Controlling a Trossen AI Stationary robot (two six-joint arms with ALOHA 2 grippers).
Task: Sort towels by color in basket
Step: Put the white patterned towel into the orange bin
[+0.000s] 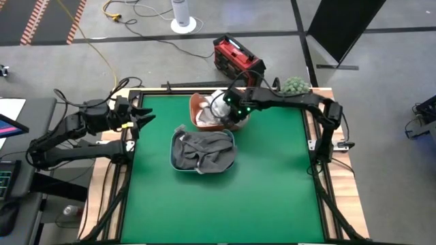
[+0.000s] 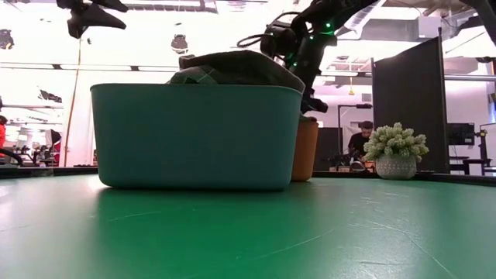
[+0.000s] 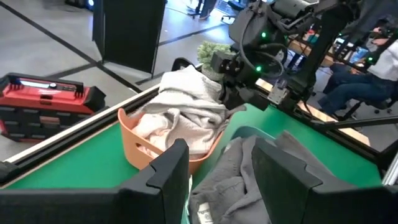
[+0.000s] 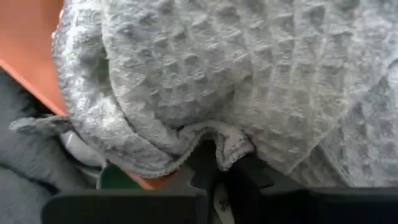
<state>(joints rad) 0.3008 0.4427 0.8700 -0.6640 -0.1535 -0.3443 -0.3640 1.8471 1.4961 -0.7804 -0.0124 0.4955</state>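
Both arms are dark, almost black, made of long straight links with round joints. Black cables run along them. The right arm has small green lights just behind its tool (image 1: 219, 109). The left tool (image 1: 144, 117) has two flat, angular, matte black fingers (image 3: 163, 180). Both arm bases are mounted at the desk edges.

The high view looks straight down on the green felt surface (image 1: 272, 177); the low view skims level across it, both showing the teal plastic tub (image 2: 194, 136).
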